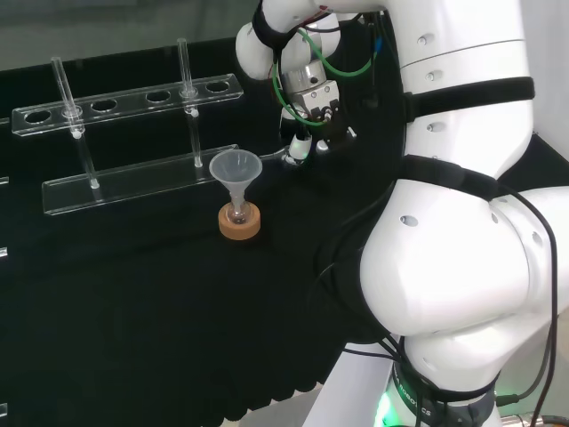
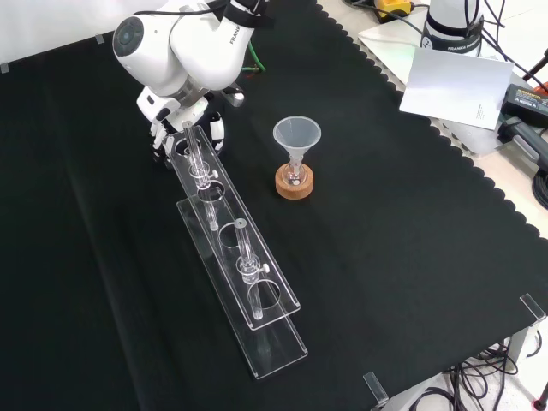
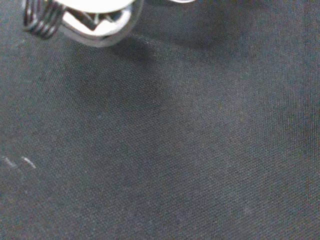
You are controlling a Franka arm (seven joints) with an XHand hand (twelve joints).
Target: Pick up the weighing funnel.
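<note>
Black cloth [image 2: 411, 257] covers the bench. At the upper left of the front view, the hand [image 2: 159, 127] sits low at the far end of a clear test-tube rack [image 2: 257, 291] holding two glass tubes [image 2: 199, 158]. The hand grips nothing. Right of the rack, at centre, the funnel [image 2: 296, 135] stands in a small flask [image 2: 294, 175] on a cork ring [image 2: 294, 186].

The arm bends down, its hand [image 2: 175, 113] held low, palm downward.

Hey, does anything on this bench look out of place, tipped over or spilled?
Nothing stands out. The funnel stands upright in its flask on the cork ring, both test tubes stand upright in the clear rack, and no spill shows on the black cloth.
</note>
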